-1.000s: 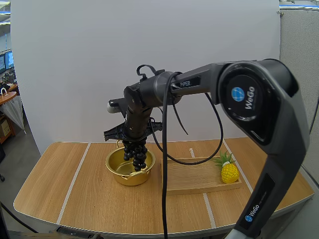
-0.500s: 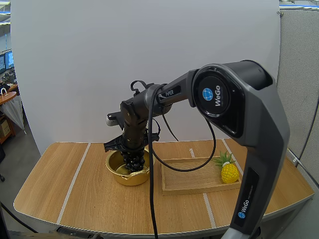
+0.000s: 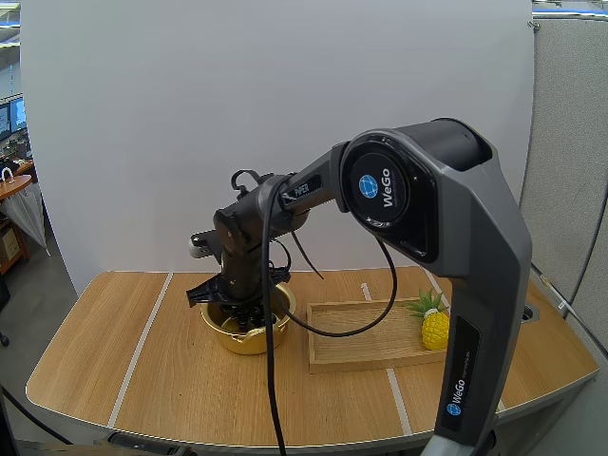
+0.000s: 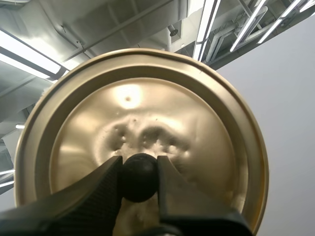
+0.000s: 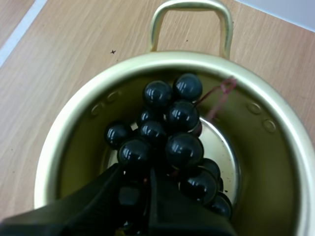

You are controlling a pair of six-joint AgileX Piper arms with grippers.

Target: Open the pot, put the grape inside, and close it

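Right gripper (image 5: 142, 184) pinched narrow on bunch of glossy black plastic grapes (image 5: 172, 132). The bunch sits down inside the open round gold metal pot (image 5: 275, 103), loop handle (image 5: 191, 5) at the pot's 12 o'clock. Left gripper (image 4: 140, 169) clamped on black ball knob (image 4: 139, 179) of round gold metal lid (image 4: 147, 88). Rectangular wooden tray (image 3: 361, 337) at the pot's 3 o'clock on light wooden table (image 3: 142, 380). Yellow toy pineapple (image 3: 437, 330) at the tray's 3 o'clock end.

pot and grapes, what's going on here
The right gripper holds the bunch of grapes down inside the open gold pot, its tips pinched on the bunch. The left gripper holds the lid by its black knob, off the pot. A wooden tray with a toy pineapple on it sits beside the pot.
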